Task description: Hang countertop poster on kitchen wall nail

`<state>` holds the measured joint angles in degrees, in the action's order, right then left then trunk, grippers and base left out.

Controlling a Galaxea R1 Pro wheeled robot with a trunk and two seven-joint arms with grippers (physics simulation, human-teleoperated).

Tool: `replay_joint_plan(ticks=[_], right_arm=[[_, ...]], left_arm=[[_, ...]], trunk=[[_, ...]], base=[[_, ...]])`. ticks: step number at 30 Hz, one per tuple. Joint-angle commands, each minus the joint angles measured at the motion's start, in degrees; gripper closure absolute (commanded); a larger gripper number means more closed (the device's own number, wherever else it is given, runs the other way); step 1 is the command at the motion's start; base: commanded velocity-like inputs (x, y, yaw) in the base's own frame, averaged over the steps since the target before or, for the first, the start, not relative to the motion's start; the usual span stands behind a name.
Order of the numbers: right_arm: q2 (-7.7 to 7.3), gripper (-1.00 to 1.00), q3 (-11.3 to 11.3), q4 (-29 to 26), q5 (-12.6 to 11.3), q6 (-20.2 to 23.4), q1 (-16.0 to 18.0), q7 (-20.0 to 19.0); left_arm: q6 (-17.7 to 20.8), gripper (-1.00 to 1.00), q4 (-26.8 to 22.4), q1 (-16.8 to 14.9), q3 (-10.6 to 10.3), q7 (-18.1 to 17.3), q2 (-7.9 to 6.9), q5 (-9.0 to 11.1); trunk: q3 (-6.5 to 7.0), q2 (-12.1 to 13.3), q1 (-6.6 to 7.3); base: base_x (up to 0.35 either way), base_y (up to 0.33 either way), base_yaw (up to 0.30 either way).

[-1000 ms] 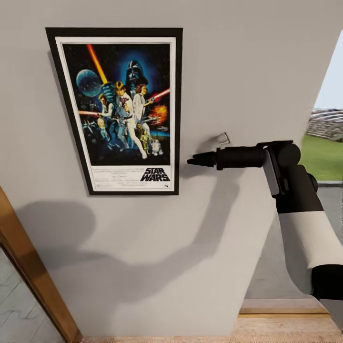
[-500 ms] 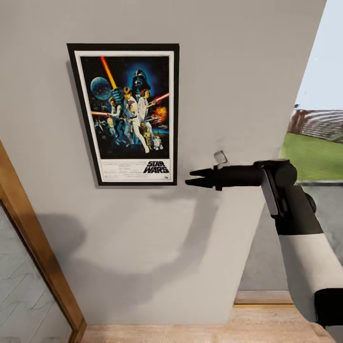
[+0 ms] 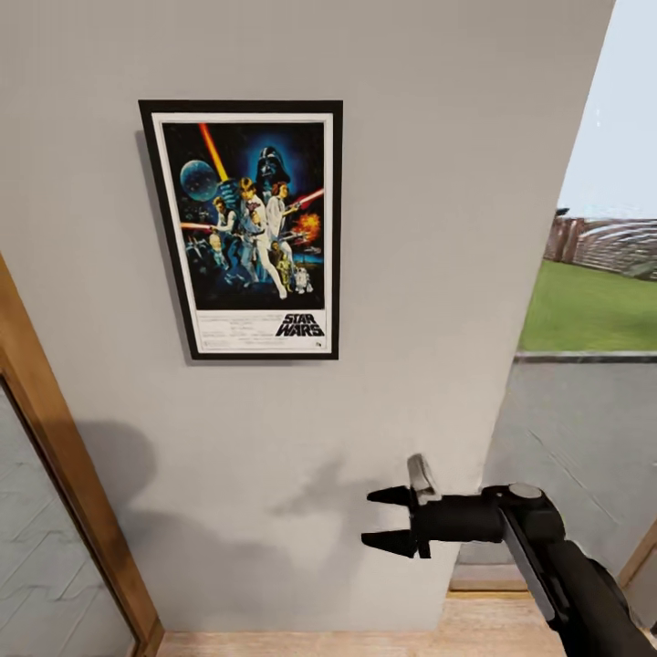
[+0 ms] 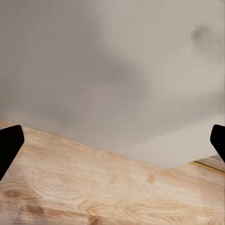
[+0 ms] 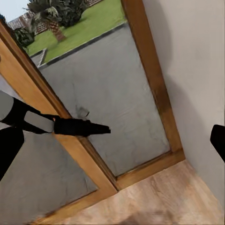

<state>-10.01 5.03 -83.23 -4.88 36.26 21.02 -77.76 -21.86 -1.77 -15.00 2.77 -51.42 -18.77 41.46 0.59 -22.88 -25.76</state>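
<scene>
Hanging flat on the pale grey wall [image 3: 429, 228], the black-framed, white-bordered Star Wars poster [image 3: 251, 228] covers whatever holds it. Lower right, the black right gripper [image 3: 388, 520] points left on a level forearm — fingers spread, empty, well apart from the poster. Left gripper [image 4: 112, 140]: wide open, tips cut off.

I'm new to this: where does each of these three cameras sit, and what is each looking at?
Head view: high on the robot, facing the grey wall and hung poster; the right pincer shows, open.
Left wrist view: faces wall and wooden floor; dark fingertips at the edges.
Right wrist view: faces a wood-framed window.
Shared: wall and floor.
</scene>
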Motion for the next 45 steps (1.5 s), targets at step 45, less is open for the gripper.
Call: replay_joint_plan(ticks=[45], right_arm=[[3.76, -1.00, 0.3, 70.4, -0.5, -43.3, -13.9, 70.5]], left_arm=[[-0.3, -1.00, 0.4, 1.3, 0.2, 58.5, 6.46, -0.8]], trunk=[[3.06, 0.0, -0.03]], base=[[0.000, 0.000, 0.000]])
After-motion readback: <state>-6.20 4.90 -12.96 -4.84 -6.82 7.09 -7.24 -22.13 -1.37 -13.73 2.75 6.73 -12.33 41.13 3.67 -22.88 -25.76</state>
